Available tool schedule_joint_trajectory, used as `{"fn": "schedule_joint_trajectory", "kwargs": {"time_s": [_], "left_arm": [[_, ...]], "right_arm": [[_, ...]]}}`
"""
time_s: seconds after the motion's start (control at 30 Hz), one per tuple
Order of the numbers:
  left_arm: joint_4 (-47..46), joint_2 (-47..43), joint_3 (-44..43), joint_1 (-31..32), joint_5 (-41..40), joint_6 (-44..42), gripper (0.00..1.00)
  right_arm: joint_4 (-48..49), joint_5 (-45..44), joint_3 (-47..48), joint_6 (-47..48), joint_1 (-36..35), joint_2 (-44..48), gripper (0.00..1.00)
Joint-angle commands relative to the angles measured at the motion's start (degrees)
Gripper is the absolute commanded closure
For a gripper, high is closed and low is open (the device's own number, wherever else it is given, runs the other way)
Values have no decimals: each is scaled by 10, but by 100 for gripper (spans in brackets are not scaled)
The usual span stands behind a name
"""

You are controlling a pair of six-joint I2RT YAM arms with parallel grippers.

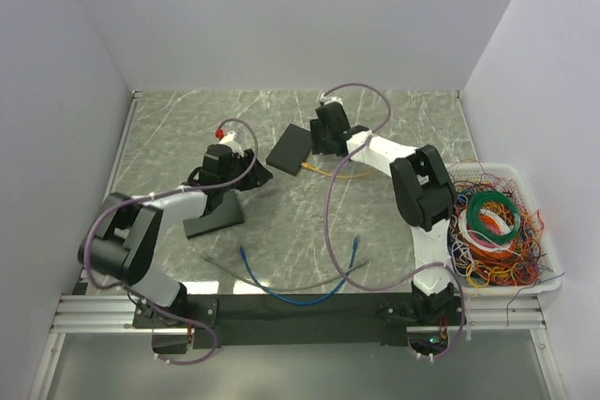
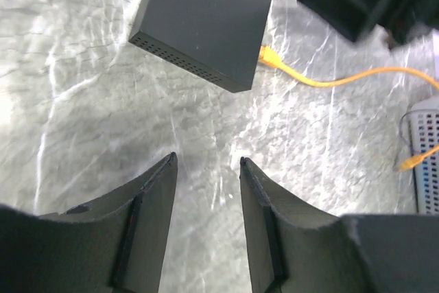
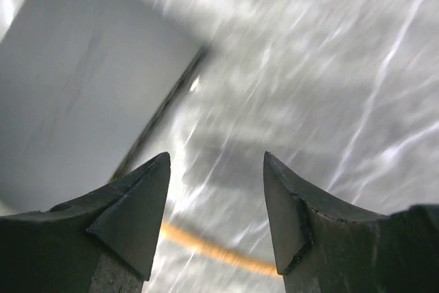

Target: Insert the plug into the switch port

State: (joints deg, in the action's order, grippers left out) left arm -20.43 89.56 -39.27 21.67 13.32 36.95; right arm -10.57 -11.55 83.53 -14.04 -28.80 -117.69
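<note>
**Hazards, left to right**

1. The left claw hovers at about 9 o'clock from the switch, jaws apart with nothing between them. It does not touch the switch. The switch therefore lies unbraced on the tabletop, and a tug on the cable could slide or turn it.

2. The plug sits against the switch's 4 o'clock corner in the left wrist view. It touches the housing at the port side. Whether it is fully latched cannot be told. A partly seated plug could back out under its own cable tension.

3. The yellow cable runs from the plug toward 3 o'clock and passes under the right claw. That claw is open and empty, close above the tabletop. A finger catching the cable on withdrawal would likely pull the plug free.

**Surroundings**

- A black block stands at 7 o'clock from the switch, beside the left arm. It narrows that arm's approach.
- A blue cable lies loose at 6 o'clock, well apart from the switch.
- A white perforated unit shows at the 3 o'clock edge of the left wrist view, near the yellow cable.
- A bin of tangled wire sits at 4 o'clock, beside the right arm. It is clear of the work area.
</note>
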Motion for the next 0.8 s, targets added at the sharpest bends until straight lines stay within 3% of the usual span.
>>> {"fn": "schedule_joint_trajectory", "kwargs": {"time_s": [0.0,0.13,0.3,0.47,0.63,0.77], "left_arm": [[57,-63,10,7,-56,9,53],[102,-132,23,12,-106,27,53],[173,-240,50,30,-183,37,53],[231,-329,80,38,-220,51,54],[312,-425,88,39,-254,58,53],[358,-480,92,42,-282,63,52]], "right_arm": [[-18,2,101,12,15,-49,36],[-52,31,152,4,15,-60,36],[43,113,-58,-54,-6,93,36],[86,151,-166,-90,-49,146,36],[82,130,-172,-107,-110,124,36],[66,124,-136,-107,-117,71,36]]}}
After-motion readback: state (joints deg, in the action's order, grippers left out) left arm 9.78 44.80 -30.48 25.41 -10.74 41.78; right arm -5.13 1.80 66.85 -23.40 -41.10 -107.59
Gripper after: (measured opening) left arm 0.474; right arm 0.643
